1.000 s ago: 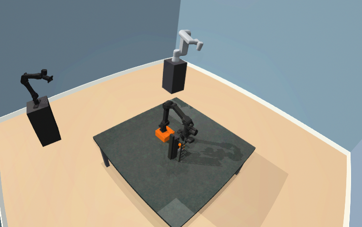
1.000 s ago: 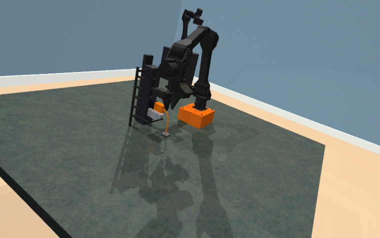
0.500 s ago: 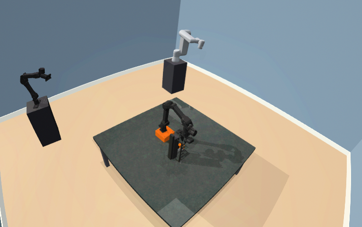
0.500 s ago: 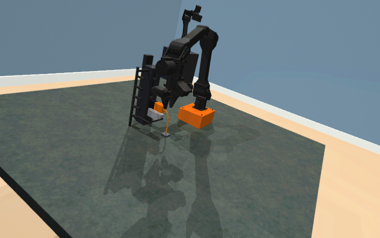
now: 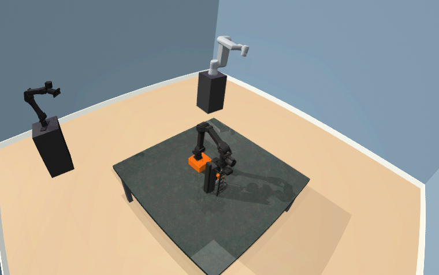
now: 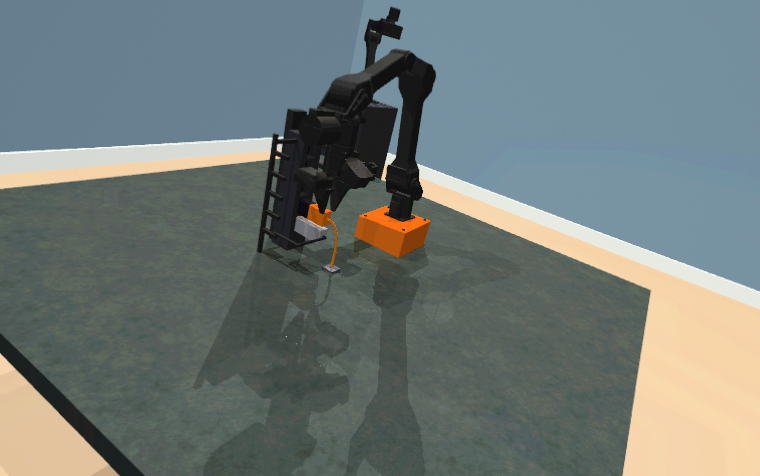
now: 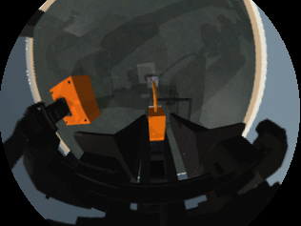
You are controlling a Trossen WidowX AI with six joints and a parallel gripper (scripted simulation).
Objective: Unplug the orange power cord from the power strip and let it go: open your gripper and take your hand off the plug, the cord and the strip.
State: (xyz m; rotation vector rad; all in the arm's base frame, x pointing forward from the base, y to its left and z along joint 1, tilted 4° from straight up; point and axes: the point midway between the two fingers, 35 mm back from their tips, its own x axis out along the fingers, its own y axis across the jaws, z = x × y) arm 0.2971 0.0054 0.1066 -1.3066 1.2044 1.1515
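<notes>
- Tabletop (image 6: 168,347), dark green and glossy, is crossed by the arm's long shadow.
- Orange power cord (image 6: 334,241) is seen arching up from a small grey foot (image 6: 332,269) on the table.
- Orange plug (image 6: 317,216) is seated low in the tall black power strip (image 6: 308,227), which stands beside a black ladder-like rack (image 6: 283,185).
- Gripper (image 6: 328,204) is poised over the plug, its jaws partly parted and straddling it without clamping.
- Orange arm base (image 6: 392,230) is set just beside the rack.

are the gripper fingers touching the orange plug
Cannot tell. The wrist view shows the orange plug between the gripper fingers, but neither a gap nor contact shows plainly.
</notes>
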